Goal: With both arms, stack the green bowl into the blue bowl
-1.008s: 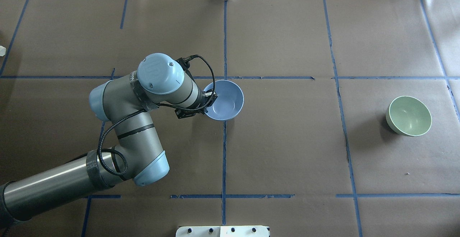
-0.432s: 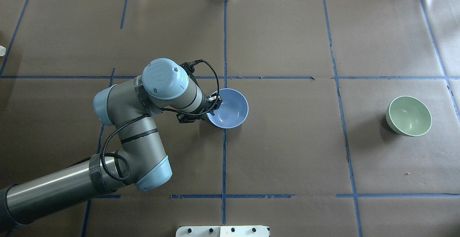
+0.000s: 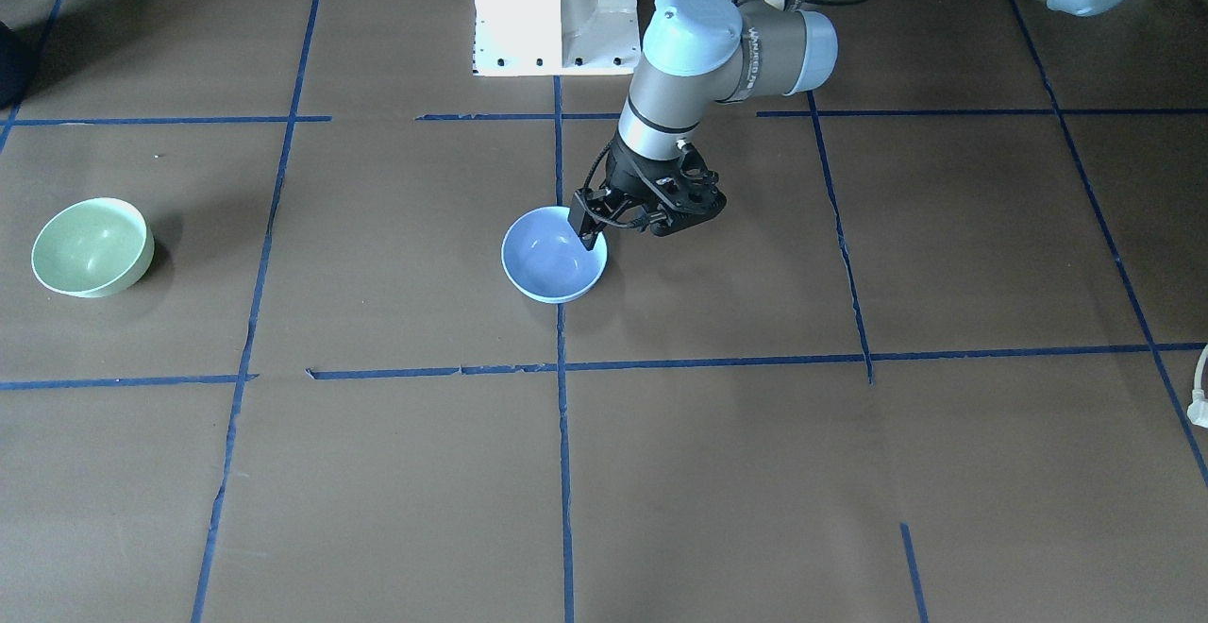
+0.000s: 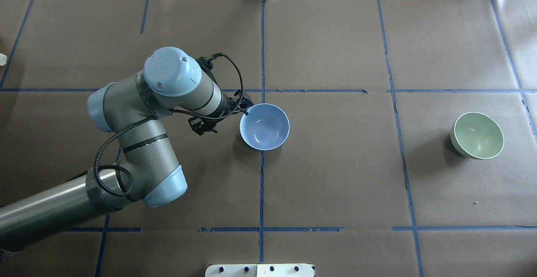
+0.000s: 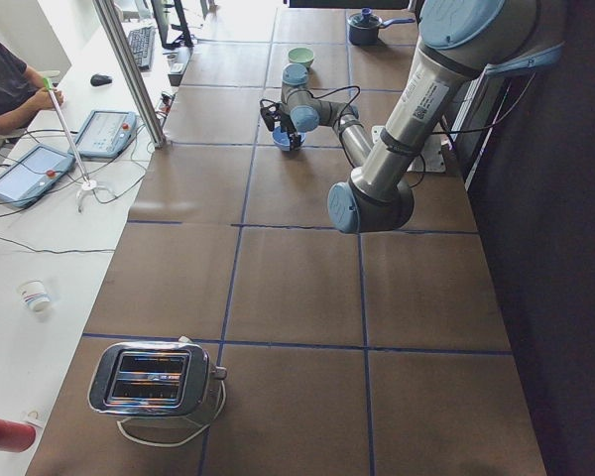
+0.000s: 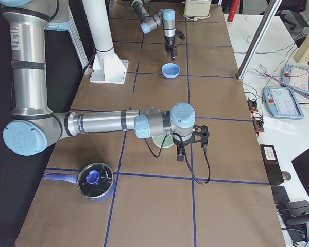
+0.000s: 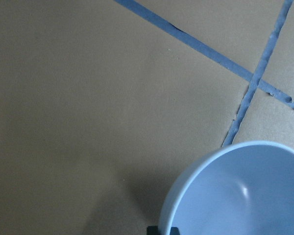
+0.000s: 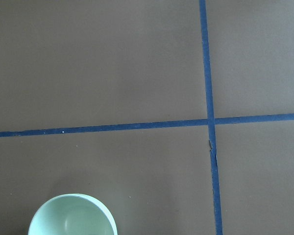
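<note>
Sitting upright at middle of desk (image 4: 335, 176), blue bowl (image 4: 264, 126), left tool (image 3: 589, 234) at its rim, open or closed impossible to tell; green bowl (image 4: 477, 135) well apart, near right tool (image 6: 180, 154), this one open.

- The round pale periwinkle-blue smooth bowl (image 4: 264, 126) is an even blue inside, with a lighter, almost whitish rim.
- The round pale mint-green smooth bowl (image 4: 477, 135) is a duller sage inside, with a pale cream rim.
- The flat brown paper table cover (image 4: 335, 176) is plain and matte, crossed by dark blue tape lines (image 4: 261, 184) in a grid of large rectangles.
- The jointed silver-grey metal left arm (image 4: 142, 151) has light blue joint caps, black bands and a black cable.
- The white metal pedestal base (image 3: 552, 9) has small black dots along its edge.
</note>
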`<state>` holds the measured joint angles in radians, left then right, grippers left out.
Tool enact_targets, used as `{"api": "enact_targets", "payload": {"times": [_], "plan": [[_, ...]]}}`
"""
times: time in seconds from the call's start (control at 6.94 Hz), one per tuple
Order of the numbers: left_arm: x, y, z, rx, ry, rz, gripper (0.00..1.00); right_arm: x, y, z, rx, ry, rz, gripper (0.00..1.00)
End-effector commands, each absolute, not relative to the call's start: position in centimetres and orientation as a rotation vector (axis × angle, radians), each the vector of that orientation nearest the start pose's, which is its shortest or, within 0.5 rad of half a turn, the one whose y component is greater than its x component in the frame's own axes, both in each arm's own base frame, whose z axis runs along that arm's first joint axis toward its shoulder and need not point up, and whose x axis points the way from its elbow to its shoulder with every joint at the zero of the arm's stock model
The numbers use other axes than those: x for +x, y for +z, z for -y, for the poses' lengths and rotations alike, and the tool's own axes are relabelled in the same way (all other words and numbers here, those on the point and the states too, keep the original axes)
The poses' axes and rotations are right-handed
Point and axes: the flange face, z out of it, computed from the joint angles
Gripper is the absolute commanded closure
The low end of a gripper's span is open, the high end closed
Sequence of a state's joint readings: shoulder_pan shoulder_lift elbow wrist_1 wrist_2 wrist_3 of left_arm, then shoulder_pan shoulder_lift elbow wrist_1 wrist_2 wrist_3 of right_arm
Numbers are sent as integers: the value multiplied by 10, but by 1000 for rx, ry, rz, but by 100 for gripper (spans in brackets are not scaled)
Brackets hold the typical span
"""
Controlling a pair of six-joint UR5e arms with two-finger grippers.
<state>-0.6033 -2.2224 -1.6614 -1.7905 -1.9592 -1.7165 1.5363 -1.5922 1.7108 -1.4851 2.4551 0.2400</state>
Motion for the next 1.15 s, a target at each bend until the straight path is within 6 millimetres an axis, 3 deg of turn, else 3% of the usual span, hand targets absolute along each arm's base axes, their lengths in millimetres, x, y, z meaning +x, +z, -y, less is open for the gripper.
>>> {"api": "enact_targets", "payload": {"times": [0.0,0.14,0.29,0.58,0.86,1.01], "plan": [[404,210,478,-202,-481,-1040,0,18,583,490,44,95,903,0],[374,198,471,-187,-463,-1020,0,-6,594,470,71,113,922,0],[355,188,461,-165,-430,-996,0,-36,592,457,94,175,955,0],[302,200,449,-96,-361,-945,0,-112,610,435,92,179,925,0],[267,234,452,-42,-292,-895,0,-144,630,428,59,138,894,0],[263,239,453,-36,-287,-888,0,-145,644,426,39,140,881,0]]}}
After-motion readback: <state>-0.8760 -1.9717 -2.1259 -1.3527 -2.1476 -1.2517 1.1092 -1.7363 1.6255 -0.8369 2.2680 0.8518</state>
